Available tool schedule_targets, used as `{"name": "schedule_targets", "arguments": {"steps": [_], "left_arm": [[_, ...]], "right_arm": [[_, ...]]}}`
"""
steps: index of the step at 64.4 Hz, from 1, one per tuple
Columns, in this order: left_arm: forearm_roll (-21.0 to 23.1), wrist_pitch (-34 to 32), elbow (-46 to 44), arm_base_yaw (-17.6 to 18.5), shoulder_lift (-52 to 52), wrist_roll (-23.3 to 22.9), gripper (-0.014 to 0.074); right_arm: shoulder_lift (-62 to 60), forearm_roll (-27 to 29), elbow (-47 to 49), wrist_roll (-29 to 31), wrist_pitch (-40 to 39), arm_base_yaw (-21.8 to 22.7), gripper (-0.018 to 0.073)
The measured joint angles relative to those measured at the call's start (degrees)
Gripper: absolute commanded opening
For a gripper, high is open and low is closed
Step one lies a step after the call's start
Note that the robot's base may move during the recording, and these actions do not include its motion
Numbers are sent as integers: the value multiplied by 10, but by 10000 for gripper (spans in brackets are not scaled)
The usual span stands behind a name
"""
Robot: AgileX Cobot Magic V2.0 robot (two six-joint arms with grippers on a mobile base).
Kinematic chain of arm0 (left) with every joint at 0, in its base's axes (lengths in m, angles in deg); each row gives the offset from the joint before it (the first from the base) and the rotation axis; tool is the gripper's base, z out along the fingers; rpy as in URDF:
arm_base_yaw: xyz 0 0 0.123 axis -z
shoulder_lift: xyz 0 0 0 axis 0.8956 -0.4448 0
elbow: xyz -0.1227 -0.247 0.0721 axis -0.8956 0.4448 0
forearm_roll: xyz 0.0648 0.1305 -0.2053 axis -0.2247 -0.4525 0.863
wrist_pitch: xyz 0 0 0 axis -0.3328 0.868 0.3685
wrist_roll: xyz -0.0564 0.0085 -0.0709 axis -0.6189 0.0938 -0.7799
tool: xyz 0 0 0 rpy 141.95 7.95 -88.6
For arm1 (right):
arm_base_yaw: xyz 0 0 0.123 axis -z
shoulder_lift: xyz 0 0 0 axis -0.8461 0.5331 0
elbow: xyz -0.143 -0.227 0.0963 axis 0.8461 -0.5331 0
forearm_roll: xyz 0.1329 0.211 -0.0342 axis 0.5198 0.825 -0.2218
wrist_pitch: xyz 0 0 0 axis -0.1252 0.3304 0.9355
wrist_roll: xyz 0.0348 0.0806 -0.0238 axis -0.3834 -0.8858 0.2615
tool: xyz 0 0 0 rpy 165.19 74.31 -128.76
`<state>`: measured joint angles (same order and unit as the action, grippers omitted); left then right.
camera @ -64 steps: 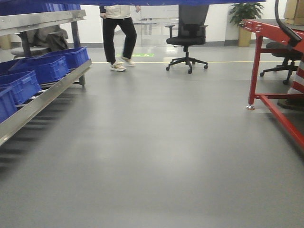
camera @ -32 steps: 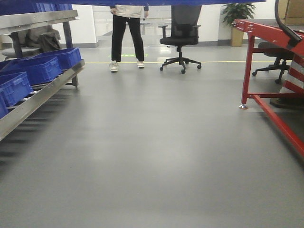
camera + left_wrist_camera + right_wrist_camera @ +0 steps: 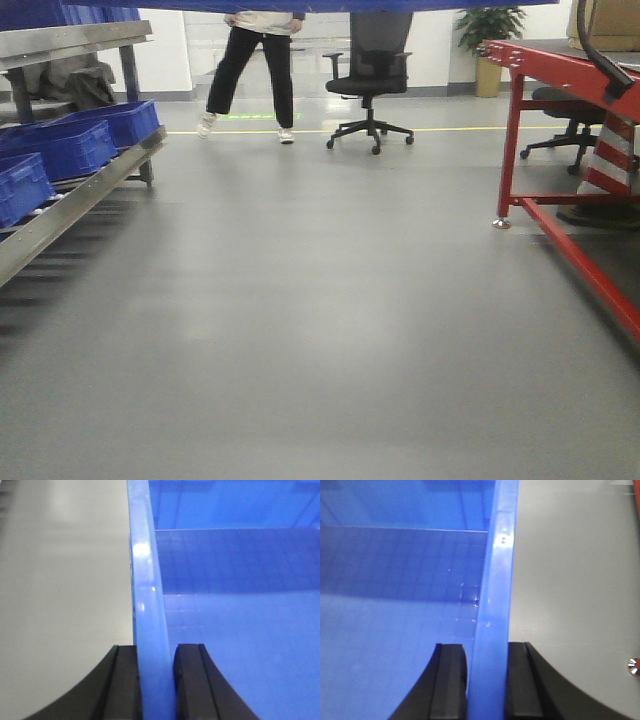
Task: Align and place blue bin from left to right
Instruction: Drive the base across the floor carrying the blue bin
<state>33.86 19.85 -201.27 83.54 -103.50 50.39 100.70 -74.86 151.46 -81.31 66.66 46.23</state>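
The left gripper (image 3: 155, 652) clamps the blue bin (image 3: 240, 610) by its thick rim (image 3: 144, 580), one black finger (image 3: 125, 685) outside the wall and the other inside, both pressed flat against the plastic. The right gripper (image 3: 487, 652) does the same on the opposite wall, its black fingers (image 3: 449, 685) closed tight on the rim, one on either side. Between the two grips lies the bin's inside, a smooth blue base faintly marked with a grid, seen in both wrist views. Grey floor (image 3: 60, 580) shows beyond the outer wall on each side, so the bin sits between the two arms at the front of the robot. In the front view it appears only as a strip of blue (image 3: 350, 4) across the very top edge of the picture, above the grey floor. To the left stands a metal rack (image 3: 80, 200) with darker blue bins (image 3: 70, 148) lined along its sloping shelf. To the right is a red frame (image 3: 560, 70), its silver foot (image 3: 498, 222) on the floor. At the back a person (image 3: 250, 60) in black trousers strides along a yellow line (image 3: 450, 129), near a black office chair (image 3: 368, 85); a potted plant (image 3: 487, 40) stands by the far wall
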Motion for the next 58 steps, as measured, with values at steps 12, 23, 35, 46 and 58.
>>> {"name": "schedule_targets", "arguments": {"steps": [12,23,35,46,58], "left_arm": [[1,0,0,0,0,0,-16],[1,0,0,0,0,0,-16],[1,0,0,0,0,0,-16],[1,0,0,0,0,0,-16],[1,0,0,0,0,0,-16]], "right_arm": [[0,0,0,0,0,0,-79],[0,0,0,0,0,0,-79],[0,0,0,0,0,0,-79],[0,0,0,0,0,0,-79],[0,0,0,0,0,0,-79]]}}
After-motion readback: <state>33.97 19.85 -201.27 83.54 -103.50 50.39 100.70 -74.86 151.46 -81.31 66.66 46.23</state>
